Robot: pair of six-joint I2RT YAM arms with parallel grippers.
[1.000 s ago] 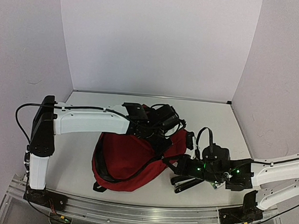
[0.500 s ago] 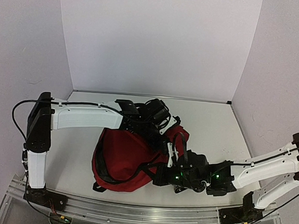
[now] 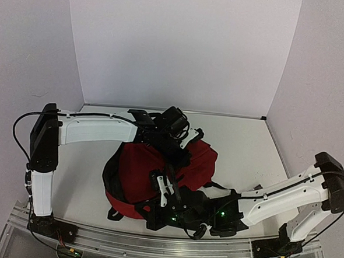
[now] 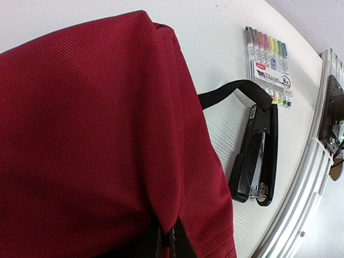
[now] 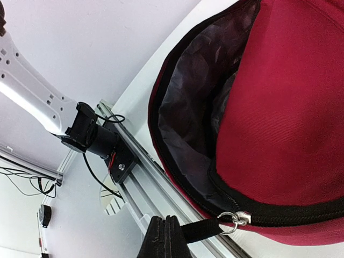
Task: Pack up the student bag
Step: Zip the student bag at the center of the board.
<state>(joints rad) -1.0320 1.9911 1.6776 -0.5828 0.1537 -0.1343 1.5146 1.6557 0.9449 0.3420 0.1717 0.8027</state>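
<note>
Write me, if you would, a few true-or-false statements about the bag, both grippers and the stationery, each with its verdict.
1. The student bag is unzipped, with its grey lining showing. True.
2. The right gripper is open and clear of the bag. False: it is shut on the black zipper pull.
3. A black stapler lies on the table beside the bag. True.
4. The marker pack is inside the bag. False: it lies on the table, beyond the stapler.
5. The left gripper pinches the bag's red fabric. True.
</note>
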